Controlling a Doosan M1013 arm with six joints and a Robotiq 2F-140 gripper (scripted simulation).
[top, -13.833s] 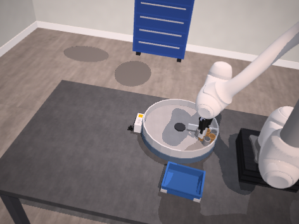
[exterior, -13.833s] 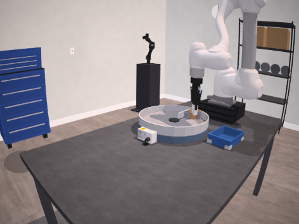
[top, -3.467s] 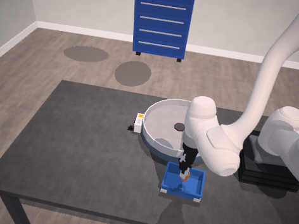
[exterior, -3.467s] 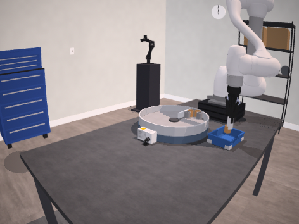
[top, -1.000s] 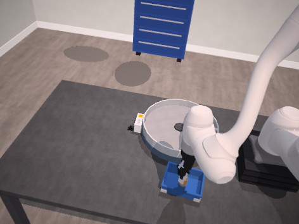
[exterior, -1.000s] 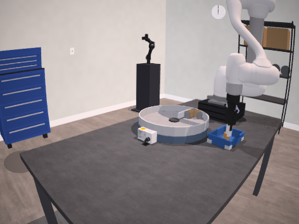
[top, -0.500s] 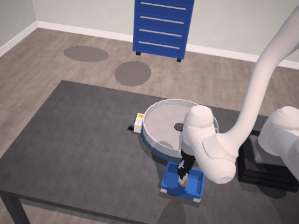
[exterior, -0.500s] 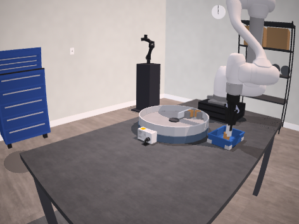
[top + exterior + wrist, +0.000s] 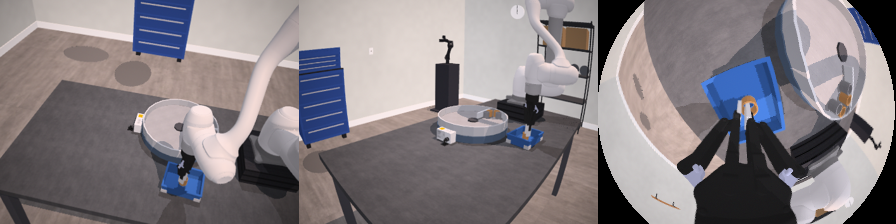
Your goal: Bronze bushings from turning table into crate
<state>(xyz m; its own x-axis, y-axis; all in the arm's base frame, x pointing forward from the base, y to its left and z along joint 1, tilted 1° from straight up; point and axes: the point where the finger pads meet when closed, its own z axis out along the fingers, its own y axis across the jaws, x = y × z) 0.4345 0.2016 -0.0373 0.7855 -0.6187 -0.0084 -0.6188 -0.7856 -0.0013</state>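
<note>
My gripper (image 9: 182, 178) (image 9: 528, 131) (image 9: 742, 106) points down into the blue crate (image 9: 194, 181) (image 9: 517, 142) (image 9: 733, 79). It is shut on the wall of a bronze bushing (image 9: 184, 182) (image 9: 524, 135) (image 9: 756, 105), one finger inside the ring and one outside. The bushing is low inside the crate; whether it touches the floor I cannot tell. On the turning table (image 9: 158, 123) (image 9: 457, 128) (image 9: 818, 40), two bronze bushings (image 9: 844, 98) (image 9: 842, 113) and two steel bushings (image 9: 846, 86) (image 9: 833, 105) stand close together near the rim. The arm hides them in the top view.
The turning table's raised rim stands right beside the crate. A dark hub (image 9: 178, 126) (image 9: 472, 119) (image 9: 841, 51) is at its middle, with a pale guide bar near the bushings. A white box (image 9: 138, 124) (image 9: 446, 135) stands against its outside. The robot's black base block (image 9: 266, 171) is to the right.
</note>
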